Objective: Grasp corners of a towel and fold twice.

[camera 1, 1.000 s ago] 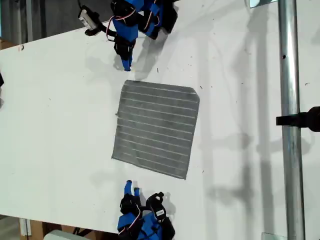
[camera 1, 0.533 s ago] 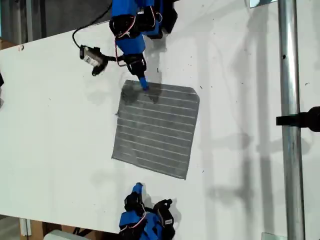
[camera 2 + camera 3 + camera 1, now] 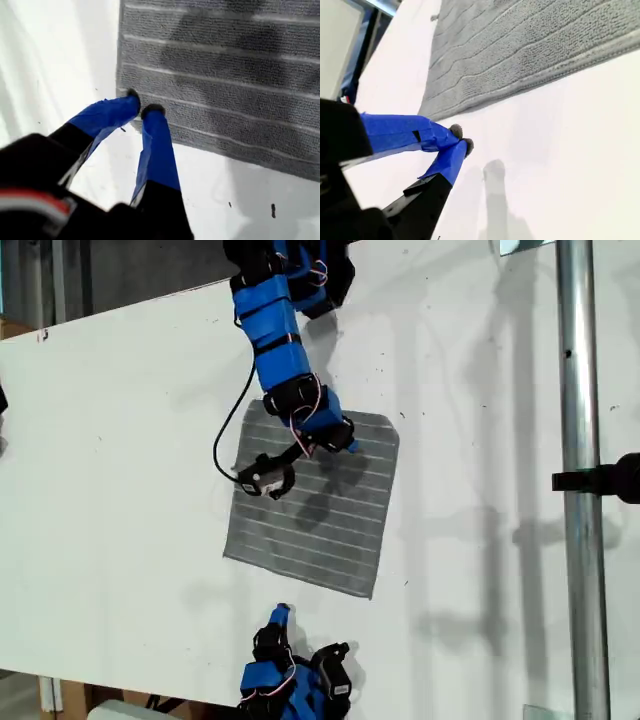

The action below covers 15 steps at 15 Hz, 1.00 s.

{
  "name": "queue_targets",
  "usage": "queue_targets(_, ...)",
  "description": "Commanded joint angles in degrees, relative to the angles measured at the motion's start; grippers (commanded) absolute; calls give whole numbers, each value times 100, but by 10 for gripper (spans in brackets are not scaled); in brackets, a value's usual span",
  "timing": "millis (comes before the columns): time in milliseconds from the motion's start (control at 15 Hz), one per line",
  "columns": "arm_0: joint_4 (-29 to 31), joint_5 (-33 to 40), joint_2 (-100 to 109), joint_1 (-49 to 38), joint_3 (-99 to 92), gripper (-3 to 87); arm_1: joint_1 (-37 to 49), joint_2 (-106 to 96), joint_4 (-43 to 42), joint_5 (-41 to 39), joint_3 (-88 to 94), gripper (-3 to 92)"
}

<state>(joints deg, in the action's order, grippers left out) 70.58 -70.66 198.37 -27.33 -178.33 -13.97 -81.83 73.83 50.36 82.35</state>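
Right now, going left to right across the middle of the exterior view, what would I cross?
white table → grey towel → more bare table → metal pole

Item: my first gripper (image 3: pixel 142 102), arm stretched from the exterior view's top edge toward centre, wrist bent, blue jaws drawn nearly together. Item: my second gripper (image 3: pixel 461 138), arm folded at the exterior view's bottom edge, held low, blue jaw tips touching.

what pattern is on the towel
Grey towel with thin pale parallel stripes, clearest in the exterior view.
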Motion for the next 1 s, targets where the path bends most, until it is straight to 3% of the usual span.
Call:
queue_targets(0, -123, 35, 44, 44, -26, -27, -88, -809, 475, 176, -413, 321)
queue_targets(133, -132, 70, 44, 44, -26, -27, -62, -949, 1591, 554, -545, 439)
queue_targets(267, -132, 97, 44, 53, -26, -27, -123, -896, 2312, 1125, -492, 446)
queue_targets(600, -149, 141, 44, 53, -35, -27, -738, 527, 2057, 2241, -923, 417)
queue_targets(933, -132, 123, 44, 53, -35, -27, -712, 1459, 1696, 2320, -1151, 361)
